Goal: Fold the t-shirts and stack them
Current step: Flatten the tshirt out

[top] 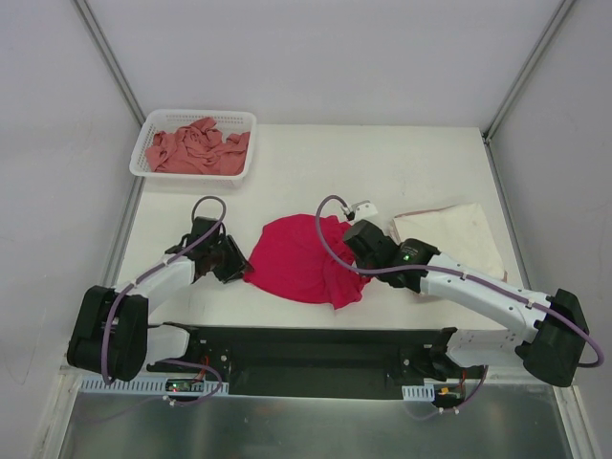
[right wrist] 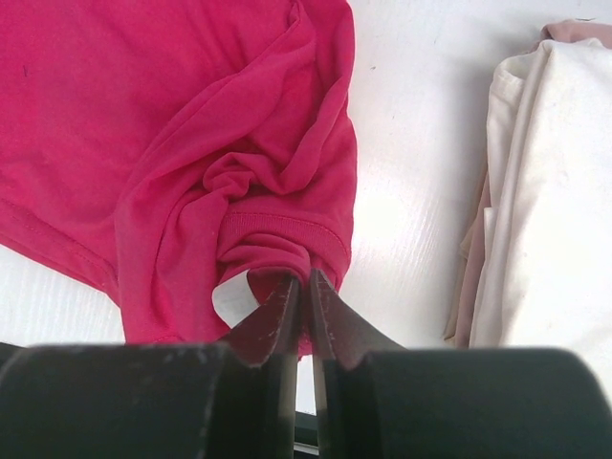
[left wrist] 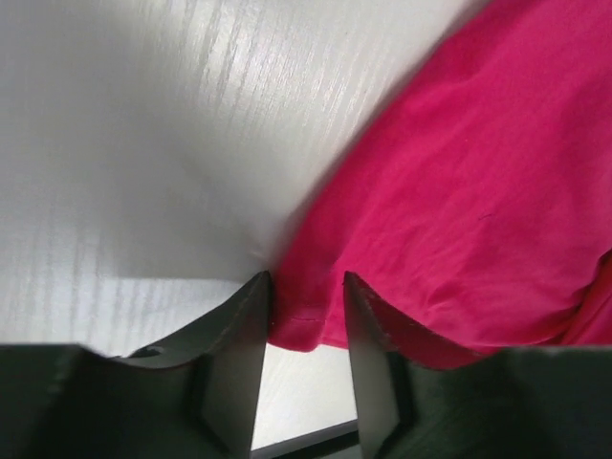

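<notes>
A bright magenta-red t-shirt [top: 301, 258] lies crumpled mid-table. My left gripper [top: 237, 265] sits at its left edge. In the left wrist view this gripper [left wrist: 306, 282] has its fingers apart, with the shirt's hem corner [left wrist: 304, 320] between them. My right gripper [top: 352, 239] is at the shirt's right side. The right wrist view shows it [right wrist: 304, 279] shut on a bunched fold of the magenta shirt [right wrist: 277, 239]. A folded cream-white t-shirt [top: 454, 234] with a thin pinkish edge [right wrist: 473, 277] lies to the right. A salmon-pink t-shirt [top: 196, 148] is heaped in the basket.
The white mesh basket [top: 196, 116] stands at the back left of the table. A dark strip with the arm bases [top: 306, 349] runs along the near edge. Grey walls close the table in on the left, right and back.
</notes>
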Controlling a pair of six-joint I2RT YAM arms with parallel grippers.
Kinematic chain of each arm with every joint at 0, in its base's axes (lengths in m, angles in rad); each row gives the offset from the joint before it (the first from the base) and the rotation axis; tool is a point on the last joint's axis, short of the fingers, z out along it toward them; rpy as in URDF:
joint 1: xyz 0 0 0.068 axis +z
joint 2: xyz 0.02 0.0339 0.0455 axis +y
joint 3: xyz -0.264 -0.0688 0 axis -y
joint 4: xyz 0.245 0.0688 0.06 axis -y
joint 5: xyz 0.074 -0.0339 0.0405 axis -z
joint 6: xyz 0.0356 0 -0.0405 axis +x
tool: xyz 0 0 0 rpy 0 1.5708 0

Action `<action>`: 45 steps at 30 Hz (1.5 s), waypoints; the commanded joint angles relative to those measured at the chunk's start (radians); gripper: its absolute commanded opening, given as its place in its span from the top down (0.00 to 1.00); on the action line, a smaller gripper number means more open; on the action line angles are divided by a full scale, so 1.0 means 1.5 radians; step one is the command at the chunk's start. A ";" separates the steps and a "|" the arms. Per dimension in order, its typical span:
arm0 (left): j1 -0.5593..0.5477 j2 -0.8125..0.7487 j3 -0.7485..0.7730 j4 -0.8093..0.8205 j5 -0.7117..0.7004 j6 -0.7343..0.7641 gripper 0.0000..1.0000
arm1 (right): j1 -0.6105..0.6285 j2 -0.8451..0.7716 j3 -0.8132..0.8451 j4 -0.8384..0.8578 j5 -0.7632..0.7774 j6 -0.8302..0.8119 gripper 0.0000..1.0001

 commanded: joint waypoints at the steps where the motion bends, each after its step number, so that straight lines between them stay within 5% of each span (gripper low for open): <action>1: -0.022 0.029 -0.009 -0.062 -0.051 -0.002 0.71 | -0.005 -0.003 0.009 0.012 0.005 -0.002 0.90; 2: -0.023 0.035 -0.003 -0.062 -0.054 -0.002 0.79 | -0.005 -0.004 0.010 0.013 0.005 -0.001 0.90; 3: -0.023 0.039 0.011 -0.062 -0.059 0.002 1.00 | -0.006 -0.004 0.009 0.012 0.005 -0.003 0.90; 8: -0.023 -0.037 0.061 -0.074 -0.051 0.016 1.00 | -0.016 -0.032 0.025 -0.025 0.042 -0.007 0.90; 18: -0.020 -0.361 0.240 -0.221 -0.262 0.043 1.00 | -0.118 -0.168 0.088 -0.105 0.110 -0.024 0.92; 29: -0.020 -0.454 0.523 -0.268 -0.340 0.069 1.00 | -0.132 -0.329 0.273 -0.093 0.105 -0.186 0.95; 33: -0.020 -0.508 0.592 -0.300 -0.433 0.085 1.00 | -0.132 -0.378 0.350 -0.088 0.125 -0.223 0.96; 38: -0.020 -0.538 0.568 -0.332 -0.466 0.069 1.00 | -0.130 -0.360 0.372 -0.095 0.140 -0.246 0.94; 45: -0.020 -0.384 0.374 -0.332 -0.382 0.006 1.00 | -0.167 -0.124 0.307 -0.165 0.129 -0.151 0.92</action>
